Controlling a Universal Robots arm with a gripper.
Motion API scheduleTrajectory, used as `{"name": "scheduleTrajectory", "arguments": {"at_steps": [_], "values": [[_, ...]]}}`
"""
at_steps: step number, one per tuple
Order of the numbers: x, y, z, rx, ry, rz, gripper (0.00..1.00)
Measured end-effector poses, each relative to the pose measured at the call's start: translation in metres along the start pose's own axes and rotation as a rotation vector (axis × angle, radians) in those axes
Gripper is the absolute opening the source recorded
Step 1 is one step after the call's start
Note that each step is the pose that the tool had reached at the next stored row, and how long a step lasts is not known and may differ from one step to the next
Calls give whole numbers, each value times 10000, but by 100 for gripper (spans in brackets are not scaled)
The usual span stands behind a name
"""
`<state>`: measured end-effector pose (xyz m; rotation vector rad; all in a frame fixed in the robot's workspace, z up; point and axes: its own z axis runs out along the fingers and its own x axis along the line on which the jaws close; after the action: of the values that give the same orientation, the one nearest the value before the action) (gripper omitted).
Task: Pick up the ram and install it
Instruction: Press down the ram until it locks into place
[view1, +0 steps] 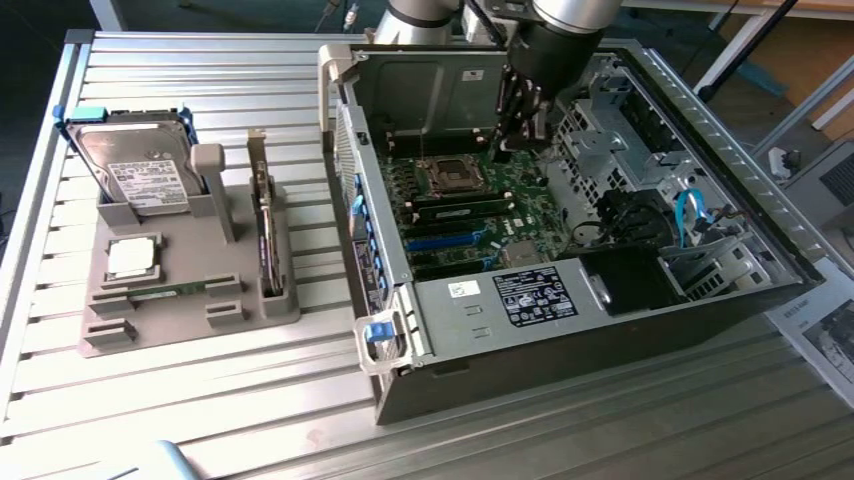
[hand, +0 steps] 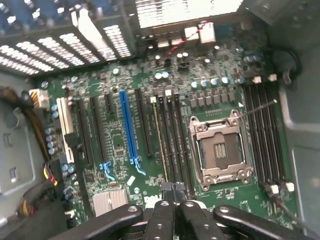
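The ram (view1: 170, 290), a thin green stick, lies flat in a slot of the grey holder (view1: 160, 325) on the exterior view's left, below the silver processor chip (view1: 131, 257). My gripper (view1: 513, 150) hangs inside the open computer case (view1: 534, 300), far from the stick, just above the motherboard (view1: 514, 195) near the processor socket (view1: 449, 176). In the wrist view the gripper (hand: 175, 194) is shut with nothing between its fingers. It hovers over the end of the long black memory slots (hand: 172, 140) beside the socket (hand: 220, 150).
A hard drive (view1: 134, 170) stands upright at the back of the holder and an expansion card (view1: 271, 240) stands on edge along its side. Case walls, the drive cage (view1: 427, 95) and cables (view1: 687, 215) hem in the motherboard. More slots (hand: 265, 132) lie past the socket.
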<state>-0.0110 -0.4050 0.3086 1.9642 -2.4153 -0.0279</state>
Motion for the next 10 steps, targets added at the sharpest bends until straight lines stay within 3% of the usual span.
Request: {"name": "scheduleTrajectory", "arguments": {"at_steps": [6, 10], "values": [[0, 0, 0, -18, -52, 1655, 11], [0, 0, 0, -26, -75, 2368, 11]]}}
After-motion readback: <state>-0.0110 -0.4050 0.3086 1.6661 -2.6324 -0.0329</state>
